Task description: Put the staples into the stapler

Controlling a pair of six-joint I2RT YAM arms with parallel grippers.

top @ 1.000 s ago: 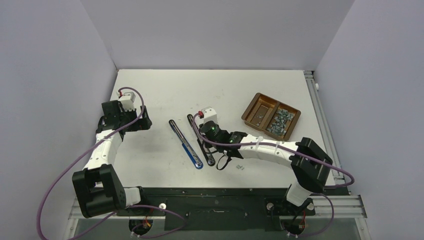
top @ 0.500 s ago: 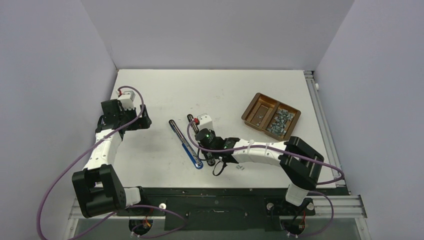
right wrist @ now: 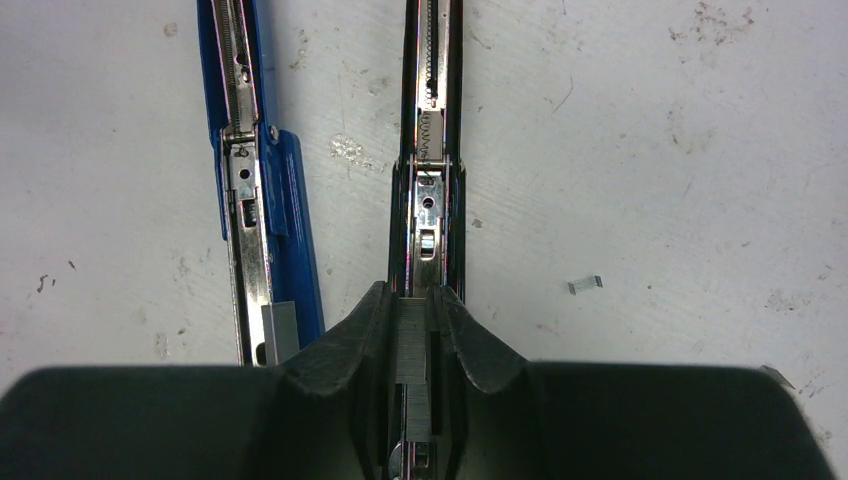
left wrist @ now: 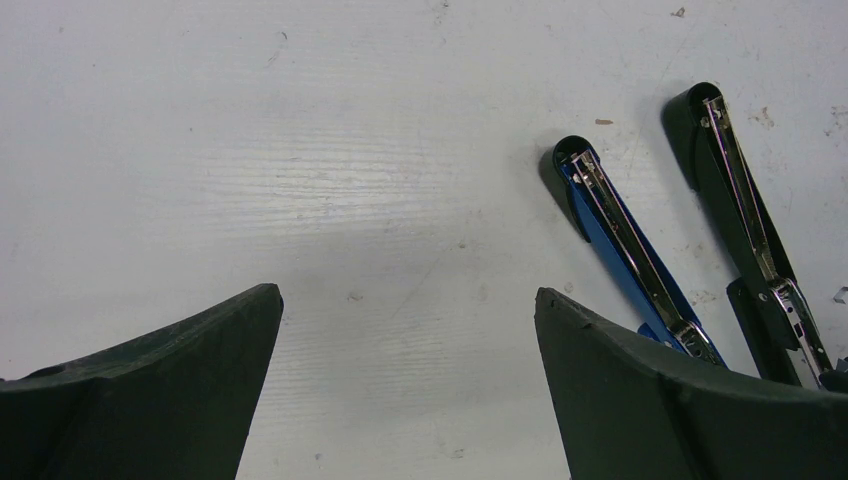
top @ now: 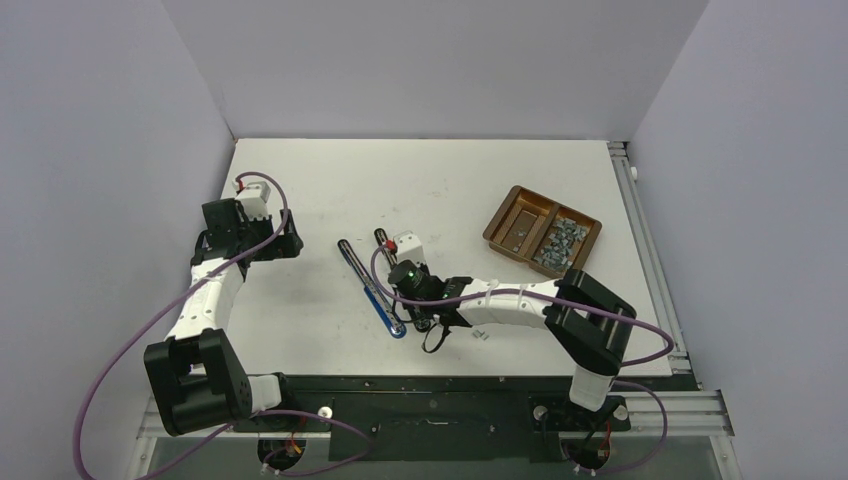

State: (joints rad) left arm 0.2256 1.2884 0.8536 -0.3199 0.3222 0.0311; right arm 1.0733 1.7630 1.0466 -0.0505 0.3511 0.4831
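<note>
- The staple strip sits pinched between the two fingers of the right end effector. The jaws are narrow and closed on its sides.
- The strip lies in line with the open rail of the black stapler, which runs straight ahead from the fingertips and passes beneath them. I cannot tell whether strip and rail touch.
- The blue stapler, also opened flat, lies just left of this end effector, beside the black one.
- A loose staple piece lies on the worktop to the right of the fingers, apart from both staplers.
- The brown tray stands well apart, right and beyond, with a heap of staples in its right compartment.
- The left end effector gapes wide, holding nothing. Both staplers lie ahead to its right.
</note>
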